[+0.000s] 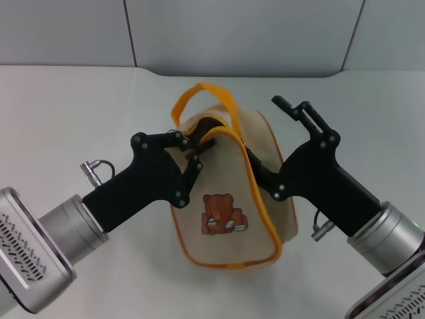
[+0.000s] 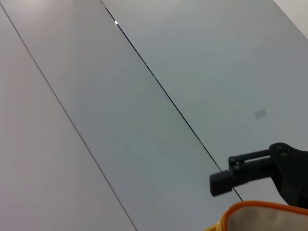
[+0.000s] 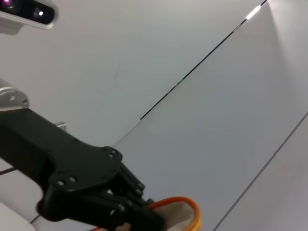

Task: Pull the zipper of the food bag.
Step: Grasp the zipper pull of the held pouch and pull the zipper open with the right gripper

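Already at the food bag (image 1: 229, 199), the left gripper (image 1: 197, 154) pinched narrowly near its strap end, where the zipper (image 1: 247, 159) ran lengthwise toward the robot. The right gripper (image 1: 265, 174), one finger (image 1: 295, 109) splayed wide, braced the opposite flank.

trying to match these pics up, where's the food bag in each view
Head view: food bag at centre, between left gripper and right gripper.
Left wrist view: only its orange-piped top at the bottom edge.
Right wrist view: top corner at bottom centre.
Shared landmark: the orange piping.
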Action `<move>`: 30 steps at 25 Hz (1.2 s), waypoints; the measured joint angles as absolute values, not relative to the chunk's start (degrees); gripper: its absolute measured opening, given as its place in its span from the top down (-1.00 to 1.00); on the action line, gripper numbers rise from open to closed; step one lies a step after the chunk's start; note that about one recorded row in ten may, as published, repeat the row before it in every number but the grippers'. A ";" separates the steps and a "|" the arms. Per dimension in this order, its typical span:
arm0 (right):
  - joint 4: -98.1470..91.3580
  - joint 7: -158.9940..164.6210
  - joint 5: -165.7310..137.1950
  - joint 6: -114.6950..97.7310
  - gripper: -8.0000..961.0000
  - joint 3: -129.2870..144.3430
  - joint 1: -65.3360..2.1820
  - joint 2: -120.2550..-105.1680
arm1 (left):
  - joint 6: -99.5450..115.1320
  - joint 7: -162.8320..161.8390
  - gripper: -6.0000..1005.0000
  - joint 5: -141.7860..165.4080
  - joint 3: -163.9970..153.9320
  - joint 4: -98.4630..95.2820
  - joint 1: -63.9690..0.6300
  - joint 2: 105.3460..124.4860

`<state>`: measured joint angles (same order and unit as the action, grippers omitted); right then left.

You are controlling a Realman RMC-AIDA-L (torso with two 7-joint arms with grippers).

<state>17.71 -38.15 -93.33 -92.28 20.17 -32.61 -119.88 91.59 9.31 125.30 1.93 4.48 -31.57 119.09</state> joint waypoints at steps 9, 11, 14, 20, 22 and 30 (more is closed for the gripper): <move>17.87 -37.85 -96.24 -85.35 -0.52 18.78 -31.66 -119.88 | 91.56 9.32 0.87 125.30 1.96 4.57 -31.77 119.09; 17.81 -37.87 -96.31 -84.95 -0.33 18.64 -31.47 -119.88 | 91.56 9.32 0.87 125.30 1.98 4.57 -31.79 119.09; 17.60 -38.00 -96.44 -84.38 -0.04 19.12 -31.12 -119.88 | 91.56 9.29 0.87 125.31 2.18 4.57 -31.97 119.09; 17.65 -38.14 -96.54 -85.39 -0.45 19.43 -31.05 -119.88 | 91.57 9.26 0.88 125.26 2.30 4.57 -32.12 119.09; 17.85 -38.52 -96.54 -86.82 -0.48 19.43 -30.97 -119.88 | 91.59 9.25 0.88 125.23 2.28 4.57 -32.16 119.09; 18.02 -38.77 -96.55 -89.80 -0.45 18.83 -30.44 -119.88 | 91.62 9.23 0.88 125.22 2.14 4.66 -32.25 119.09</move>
